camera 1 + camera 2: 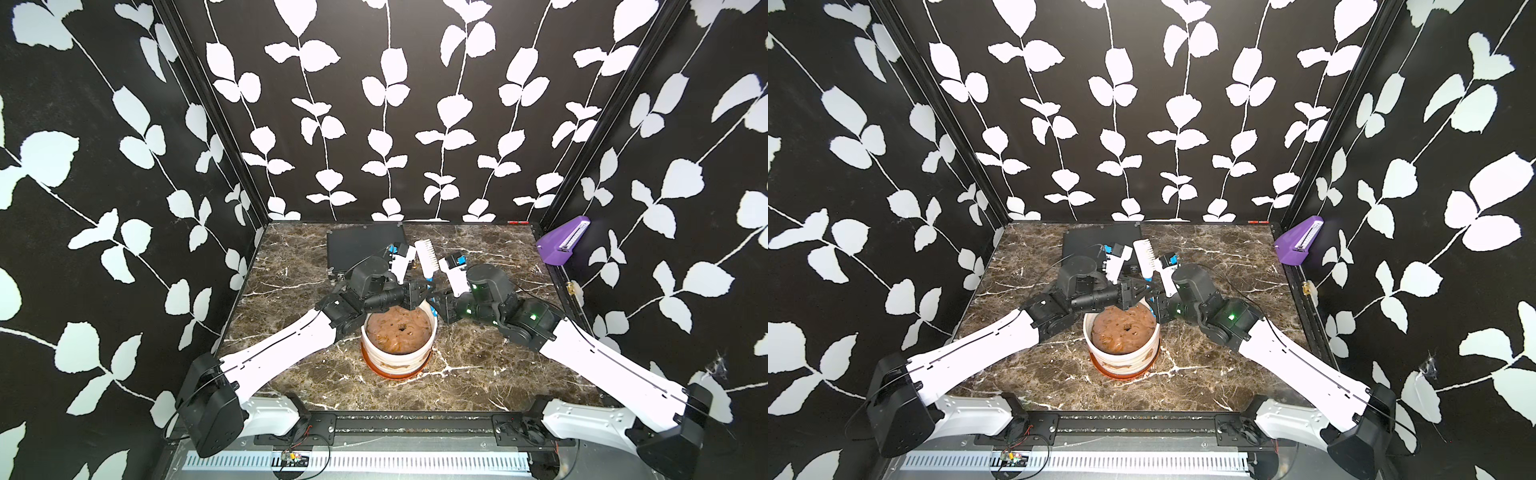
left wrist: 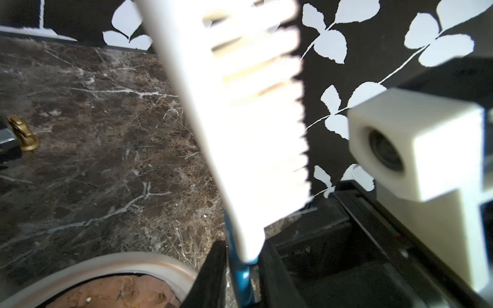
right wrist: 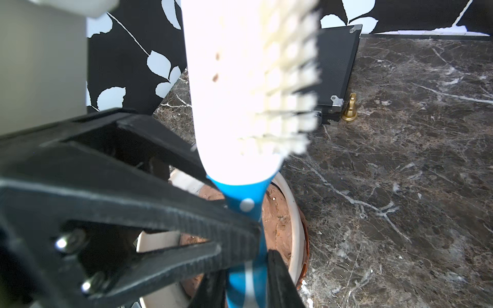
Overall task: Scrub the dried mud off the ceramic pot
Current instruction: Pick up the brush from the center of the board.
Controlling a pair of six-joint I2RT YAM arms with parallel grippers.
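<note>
The ceramic pot (image 1: pixel 417 356) is sitting nearest us, dried mud (image 1: pixel 395 367) smearing its 6 o'clock wall. At its 1 o'clock rim our left gripper (image 2: pixel 242 280) and right gripper (image 3: pixel 245 288) are both clenching the brush (image 1: pixel 428 255); we are aiming to release one only once the other holds firmly.

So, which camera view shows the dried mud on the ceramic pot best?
Both top views: dried mud smears the near wall of the ceramic pot, above the saucer. The wrist views show only its rim and brown filling, no smears.
</note>
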